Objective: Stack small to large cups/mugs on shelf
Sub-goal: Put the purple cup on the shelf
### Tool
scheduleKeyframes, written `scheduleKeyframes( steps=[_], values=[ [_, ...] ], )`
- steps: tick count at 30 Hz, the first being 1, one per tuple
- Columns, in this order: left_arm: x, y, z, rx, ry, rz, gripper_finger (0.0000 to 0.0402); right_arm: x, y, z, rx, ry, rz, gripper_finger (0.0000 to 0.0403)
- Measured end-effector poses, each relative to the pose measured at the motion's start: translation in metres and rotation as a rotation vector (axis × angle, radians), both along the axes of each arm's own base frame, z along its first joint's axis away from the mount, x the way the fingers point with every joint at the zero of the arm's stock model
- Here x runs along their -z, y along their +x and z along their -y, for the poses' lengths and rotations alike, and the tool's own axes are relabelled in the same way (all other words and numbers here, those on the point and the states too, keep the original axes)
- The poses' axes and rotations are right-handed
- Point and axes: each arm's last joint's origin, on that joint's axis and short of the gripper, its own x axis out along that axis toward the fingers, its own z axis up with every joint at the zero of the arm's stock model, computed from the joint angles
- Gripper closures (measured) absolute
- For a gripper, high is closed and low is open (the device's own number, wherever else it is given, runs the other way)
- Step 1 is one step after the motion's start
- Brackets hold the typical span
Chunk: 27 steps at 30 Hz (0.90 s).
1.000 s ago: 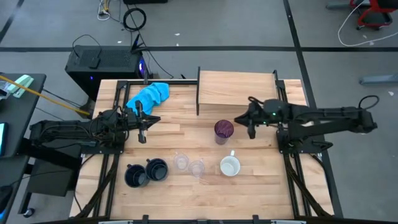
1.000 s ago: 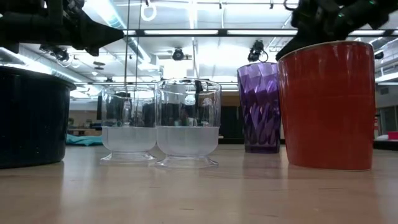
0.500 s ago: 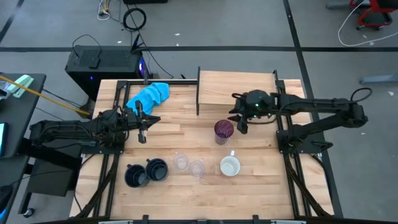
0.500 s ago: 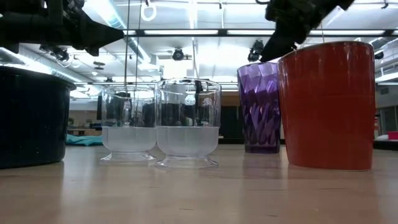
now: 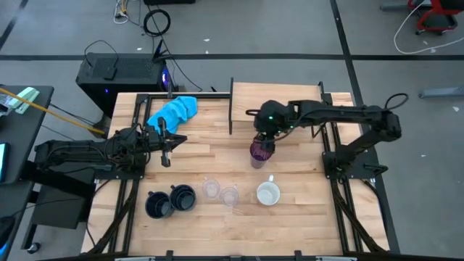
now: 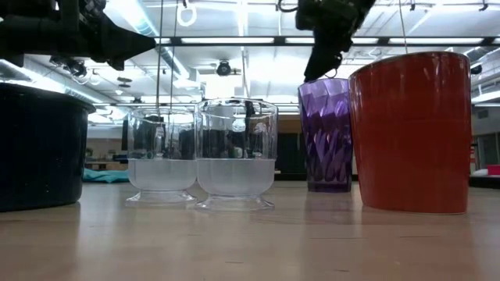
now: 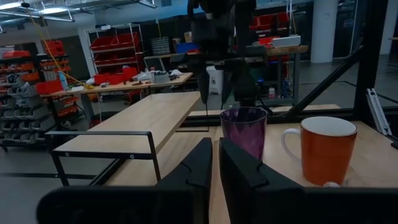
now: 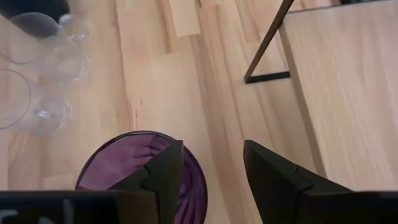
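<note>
The purple tumbler [image 5: 259, 154] stands upright on the tabletop, just in front of the shelf [image 5: 279, 101]. My right gripper [image 8: 212, 146] hangs open over it, pointing steeply down. One finger [image 8: 163, 171] is above the tumbler's mouth [image 8: 134, 177] and the other [image 8: 268, 177] is outside the rim; in the low view its tip [image 6: 312, 72] stays just above the rim. The orange mug [image 5: 268, 193], two clear glasses [image 5: 212, 188] [image 5: 229, 196] and two navy mugs [image 5: 158, 205] [image 5: 183, 197] stand in a row near the front. My left gripper [image 5: 177, 141] waits shut and level at the table's left.
A blue cloth [image 5: 174, 110] lies at the far left corner. The shelf's dark open-frame leg stands at its left end, close to the tumbler. Black frame rails [image 5: 341, 174] run along both sides of the table. Bare wood lies between the left gripper and the tumbler.
My right gripper has swung from near the table's right edge toward the left, tipping down, and now hangs over the purple tumbler. The cups have stayed where they were.
</note>
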Motion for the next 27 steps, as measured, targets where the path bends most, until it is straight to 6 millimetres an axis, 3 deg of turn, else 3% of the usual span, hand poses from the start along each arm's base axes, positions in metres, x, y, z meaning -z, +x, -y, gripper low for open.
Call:
scheduleKeyframes(
  steps=[7,13,27],
  values=[
    [0.0,0.0,0.0,0.0,0.0,0.0,0.0373,-0.006,0.01,-0.01,-0.023,0.009,0.014,0.0227],
    [0.0,0.0,0.0,0.0,0.0,-0.001,0.0369,-0.016,0.012,-0.011,0.061,0.035,0.053,0.0229],
    [0.0,0.0,0.0,0.0,0.0,-0.001,0.0369,-0.011,0.018,-0.014,0.14,0.092,0.06,0.0229]
  ],
)
